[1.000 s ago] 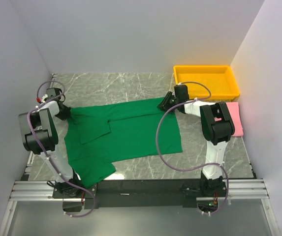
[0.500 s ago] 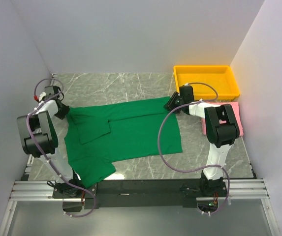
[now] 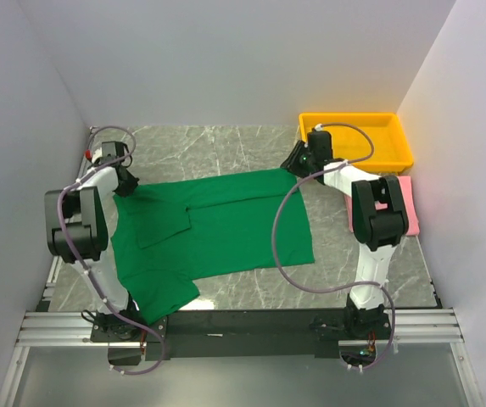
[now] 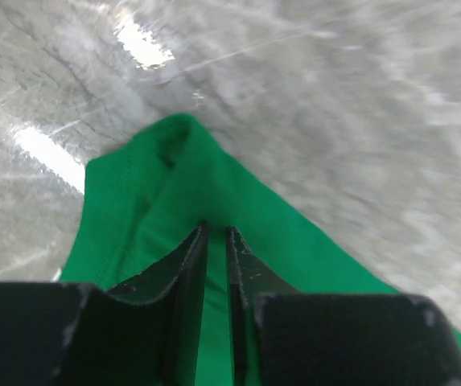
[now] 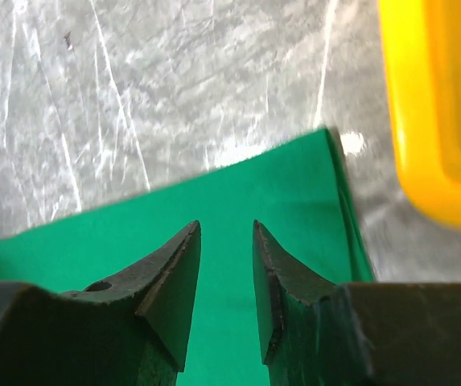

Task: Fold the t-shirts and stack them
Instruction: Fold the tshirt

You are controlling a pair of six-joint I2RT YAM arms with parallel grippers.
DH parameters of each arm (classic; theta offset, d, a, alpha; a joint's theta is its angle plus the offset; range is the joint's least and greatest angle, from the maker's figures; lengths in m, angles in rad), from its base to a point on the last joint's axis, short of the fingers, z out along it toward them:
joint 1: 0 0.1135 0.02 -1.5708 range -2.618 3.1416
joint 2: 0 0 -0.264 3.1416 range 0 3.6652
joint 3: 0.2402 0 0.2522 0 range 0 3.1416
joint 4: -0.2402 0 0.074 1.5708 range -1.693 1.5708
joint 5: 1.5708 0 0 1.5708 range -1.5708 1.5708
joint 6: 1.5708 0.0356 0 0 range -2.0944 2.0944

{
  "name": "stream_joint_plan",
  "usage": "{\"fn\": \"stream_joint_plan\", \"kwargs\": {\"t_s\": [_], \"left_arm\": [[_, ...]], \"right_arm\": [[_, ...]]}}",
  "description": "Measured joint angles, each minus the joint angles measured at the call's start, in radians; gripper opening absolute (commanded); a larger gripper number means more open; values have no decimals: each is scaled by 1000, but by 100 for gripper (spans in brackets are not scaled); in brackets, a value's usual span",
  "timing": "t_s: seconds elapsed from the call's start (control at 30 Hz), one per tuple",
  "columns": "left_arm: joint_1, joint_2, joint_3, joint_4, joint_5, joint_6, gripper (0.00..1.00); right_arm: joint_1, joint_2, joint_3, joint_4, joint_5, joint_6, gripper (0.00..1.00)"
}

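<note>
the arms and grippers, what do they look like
Both the left arm and right arm have white links with bulky black joint housings. A greyish-purple cable loops loosely along each. The left gripper and right gripper each have two black, tapering, wedge-shaped fingers.

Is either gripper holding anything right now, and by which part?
The left gripper holds nothing; it hovers just over the dark green t-shirt at a raised fold near its far left corner. The right gripper stands open over the far right corner, holding nothing.
</note>
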Motion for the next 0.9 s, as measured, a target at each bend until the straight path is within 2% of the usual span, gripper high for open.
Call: {"fn": "stream_joint_plan", "kwargs": {"t_s": [0.13,0.3,0.6,0.7,0.83,0.9], "left_arm": [[13,85,26,-10,-3,5,19],[36,108,56,-4,1,3,18],[77,128,80,-2,27,0,26],[79,128,82,2,39,1,34],[77,114,79,9,48,5,53],[72,86,68,2,33,11,58]], "right_arm": [[3,80,67,-3,0,8,39],[3,156,113,-43,11,36,39],[7,167,159,-108,75,90,39],[7,167,164,-116,87,92,39],[10,160,164,-116,109,63,39],[17,146,157,-119,125,40,39]]}}
